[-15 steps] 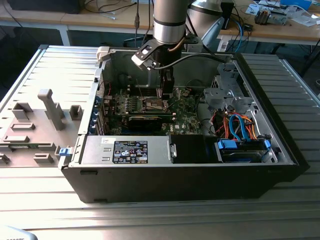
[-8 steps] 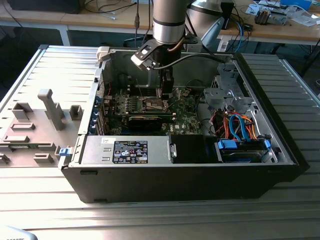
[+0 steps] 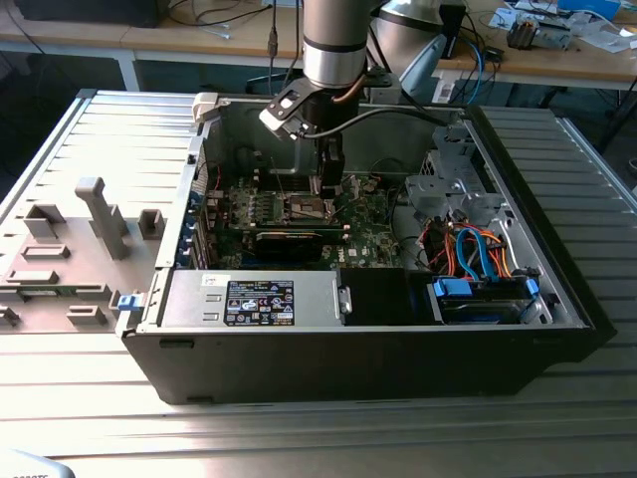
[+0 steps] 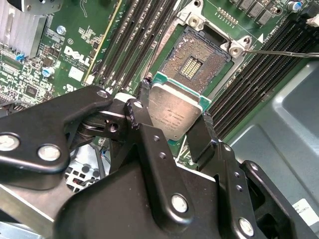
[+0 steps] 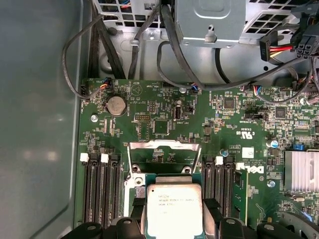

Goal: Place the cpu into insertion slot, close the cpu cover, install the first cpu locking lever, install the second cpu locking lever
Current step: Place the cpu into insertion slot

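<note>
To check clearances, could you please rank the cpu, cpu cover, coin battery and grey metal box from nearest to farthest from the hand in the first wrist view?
1. cpu: gripped in the hand.
2. cpu cover: raised open just past the cpu.
3. coin battery: on the board beyond the cover.
4. grey metal box: beyond the board's edge.

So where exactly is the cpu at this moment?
In the second wrist view the cpu is clamped in the gripper, just beside the bare slot and not yet seated, between the rows of black memory slots.
</note>
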